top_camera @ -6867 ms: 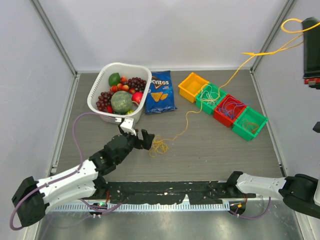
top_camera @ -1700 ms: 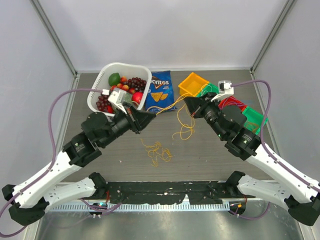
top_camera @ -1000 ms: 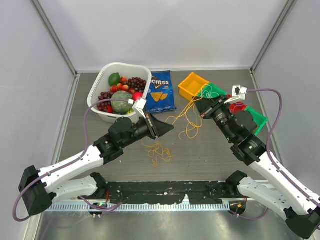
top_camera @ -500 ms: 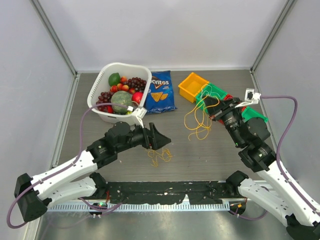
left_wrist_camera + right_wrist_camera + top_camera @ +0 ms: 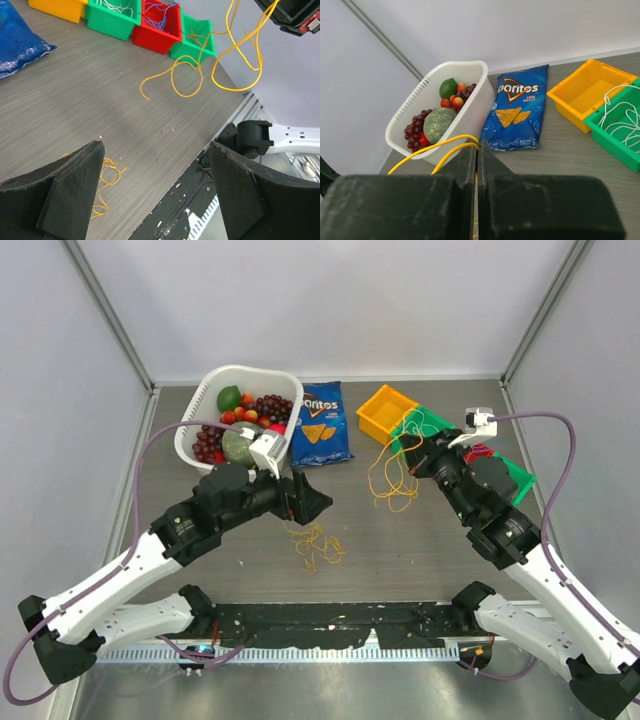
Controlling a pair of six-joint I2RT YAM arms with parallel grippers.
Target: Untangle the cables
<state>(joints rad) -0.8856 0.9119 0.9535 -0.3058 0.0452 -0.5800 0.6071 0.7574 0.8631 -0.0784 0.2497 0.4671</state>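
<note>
**One cable lifted free, one tangle left on the table**

Two arms are at work, and the step in hand looks like the separation itself. The right gripper (image 5: 416, 454) is clamped tight on a yellow cable (image 5: 386, 483), whose loops hang from the closed fingers above the table (image 5: 450, 550), near the row of bins. The left gripper (image 5: 312, 502) stands wide open with nothing between its fingers, hovering well above a small yellow tangle (image 5: 316, 546) that lies flat on the wood. The lifted cable and the tangle appear well apart, with no strand visibly joining them, so this cable seems to be free of the rest.

In the left wrist view, the end green bin (image 5: 192, 46) holds orange-yellow strands, the red bin (image 5: 156, 39) blue ones and the other green bin (image 5: 111, 24) white ones. Sorting by colour seems to be the plan.

The next move probably calls for the right arm to carry its cable over a matching bin and let go only when the trailing loops are inside the walls. The left arm then needs to come down on the tangle and pinch a single strand rather than the whole clump. Thin, limp strands lying flat may slip the fingertips.
</note>
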